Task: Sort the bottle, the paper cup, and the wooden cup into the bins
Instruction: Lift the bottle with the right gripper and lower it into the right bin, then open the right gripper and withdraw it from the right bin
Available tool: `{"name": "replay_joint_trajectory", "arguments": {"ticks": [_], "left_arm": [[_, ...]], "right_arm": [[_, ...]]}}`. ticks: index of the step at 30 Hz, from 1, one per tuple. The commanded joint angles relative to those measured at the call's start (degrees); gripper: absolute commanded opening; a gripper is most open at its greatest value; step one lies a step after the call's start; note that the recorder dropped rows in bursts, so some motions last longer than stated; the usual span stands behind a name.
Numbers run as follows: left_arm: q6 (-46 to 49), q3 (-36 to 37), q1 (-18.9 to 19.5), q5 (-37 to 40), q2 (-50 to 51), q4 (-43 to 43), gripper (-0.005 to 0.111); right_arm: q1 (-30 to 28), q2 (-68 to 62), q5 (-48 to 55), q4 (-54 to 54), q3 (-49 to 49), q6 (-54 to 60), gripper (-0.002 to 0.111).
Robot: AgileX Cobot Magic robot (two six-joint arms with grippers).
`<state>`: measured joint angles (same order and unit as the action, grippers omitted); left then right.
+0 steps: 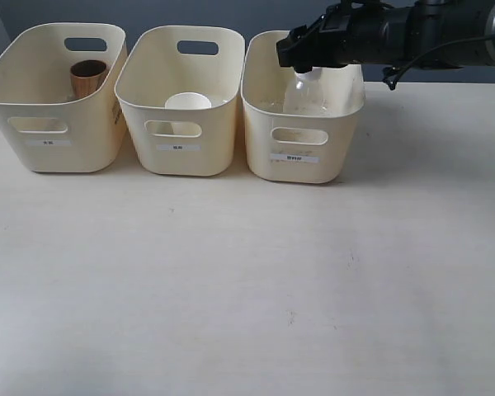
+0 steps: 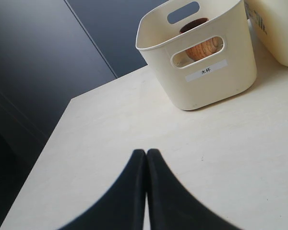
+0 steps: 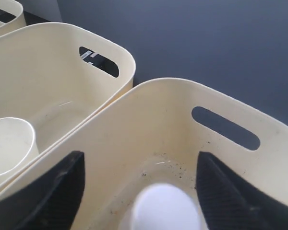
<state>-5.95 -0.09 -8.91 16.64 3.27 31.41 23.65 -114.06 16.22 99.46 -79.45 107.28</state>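
Three cream bins stand in a row. The left bin (image 1: 56, 99) (image 2: 201, 57) holds the reddish-brown wooden cup (image 1: 87, 78) (image 2: 204, 47). In the middle bin (image 1: 181, 99) (image 3: 53, 81) sits the white paper cup (image 1: 188, 101) (image 3: 9, 146). The clear bottle (image 1: 305, 92) with its white cap (image 3: 165, 208) stands upright in the right bin (image 1: 301, 111) (image 3: 182, 124). My right gripper (image 1: 304, 59) (image 3: 141, 165) hovers just above the cap, open, its fingers apart from the bottle. My left gripper (image 2: 146, 153) is shut on nothing, high over the table left of the bins; the exterior view does not show it.
The pale table (image 1: 247, 280) stretches in front of the bins. Its left edge (image 2: 57, 129) meets a dark wall. The right arm (image 1: 412, 33) reaches in from the upper right over the right bin.
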Motion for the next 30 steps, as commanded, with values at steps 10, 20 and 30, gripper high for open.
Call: {"name": "replay_joint_trajectory", "arguments": {"ticks": [10,20,30], "left_arm": [[-0.34,0.09,-0.3,-0.33,-0.19,-0.24,0.0],[-0.34,0.09,-0.3,-0.33,-0.19,-0.24,0.0],[-0.34,0.09,-0.3,-0.33,-0.19,-0.24,0.0]], "right_arm": [[-0.29,3.3,-0.36,0.49,-0.2,-1.33,0.063],[-0.29,20.64,-11.73,0.49,10.62,1.2,0.001],[-0.29,45.78,-12.44,0.49,28.23,1.07,0.001]]}}
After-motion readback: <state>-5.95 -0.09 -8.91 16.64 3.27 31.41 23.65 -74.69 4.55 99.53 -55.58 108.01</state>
